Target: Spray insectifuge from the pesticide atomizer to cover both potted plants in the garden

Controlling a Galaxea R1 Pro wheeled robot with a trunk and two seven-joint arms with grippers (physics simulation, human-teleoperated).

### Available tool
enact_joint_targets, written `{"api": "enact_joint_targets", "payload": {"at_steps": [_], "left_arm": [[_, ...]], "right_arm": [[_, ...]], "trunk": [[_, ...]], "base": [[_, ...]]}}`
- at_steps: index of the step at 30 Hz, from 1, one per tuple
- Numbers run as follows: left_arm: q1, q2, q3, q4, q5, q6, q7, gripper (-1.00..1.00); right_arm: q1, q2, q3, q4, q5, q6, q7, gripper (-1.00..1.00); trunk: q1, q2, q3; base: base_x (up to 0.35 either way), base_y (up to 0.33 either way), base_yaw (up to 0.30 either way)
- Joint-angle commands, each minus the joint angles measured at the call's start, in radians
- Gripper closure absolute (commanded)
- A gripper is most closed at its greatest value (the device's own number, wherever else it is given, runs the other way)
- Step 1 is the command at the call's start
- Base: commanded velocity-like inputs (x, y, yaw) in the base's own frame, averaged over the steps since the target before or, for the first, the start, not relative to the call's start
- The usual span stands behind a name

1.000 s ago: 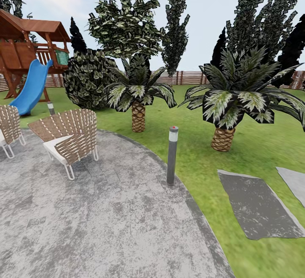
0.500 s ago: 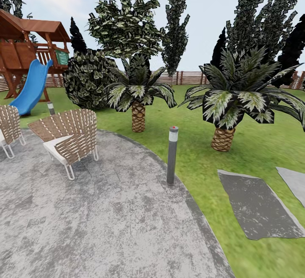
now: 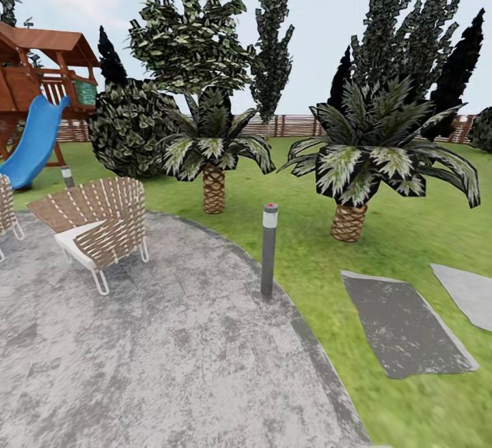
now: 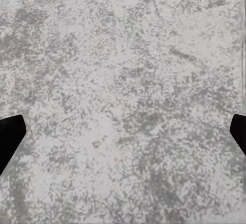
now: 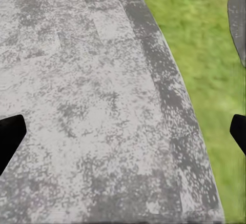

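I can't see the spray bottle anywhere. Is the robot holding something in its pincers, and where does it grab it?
Nothing is held. Both pincers are open over the grey patio, with bare ground between the fingertips.

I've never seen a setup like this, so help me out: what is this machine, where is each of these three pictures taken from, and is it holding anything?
This is a computer simulation of a wheeled robot with two arms, steered by a person. The big picture comes from a camera on its head, looking out over a garden: a round grey patio, a woven chair, a short lamp post, two palms on the lawn, grey stepping slabs, a blue slide and a wooden fence at the back.

The two smaller pictures come from cameras near each gripper, looking down along its fingers. The left gripper hangs over bare paving. The right gripper hangs over the patio's edge, beside grass. In both, the dark fingertips sit far apart at the picture's sides with nothing between them, so both are open and hold nothing.
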Motion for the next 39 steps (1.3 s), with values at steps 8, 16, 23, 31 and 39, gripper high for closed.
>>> {"api": "enact_joint_targets", "payload": {"at_steps": [8, 16, 23, 31, 39], "left_arm": [[-0.001, -0.001, -0.001, -0.002, 0.007, -0.004, -0.001, -1.00], [-0.005, -0.007, -0.001, 0.000, 0.008, -0.003, 0.000, -1.00], [-0.008, -0.009, -0.001, 0.000, 0.008, -0.003, 0.000, -1.00], [-0.008, -0.009, -0.001, 0.000, 0.008, -0.003, 0.000, -1.00], [-0.008, -0.009, -0.001, 0.000, 0.008, -0.003, 0.000, -1.00]], "right_arm": [[-0.001, -0.001, -0.001, 0.001, -0.001, -0.003, -0.002, -1.00], [-0.001, -0.001, -0.002, 0.003, -0.002, -0.003, -0.002, -1.00], [-0.001, -0.001, -0.002, 0.003, -0.002, -0.003, -0.002, -1.00], [-0.001, -0.001, -0.002, 0.003, -0.003, -0.003, -0.002, -1.00], [-0.001, -0.001, -0.002, 0.004, -0.003, -0.003, -0.002, -1.00]], "trunk": [[0.008, -0.015, -0.012], [0.038, -0.071, -0.045], [0.065, -0.120, -0.076], [0.096, -0.176, -0.112], [0.126, -0.232, -0.147]], "base": [[0.000, 0.000, -0.293], [0.000, 0.000, -0.239], [0.000, 0.000, -0.205], [0.000, 0.000, -0.194], [0.000, 0.000, -0.194]]}}
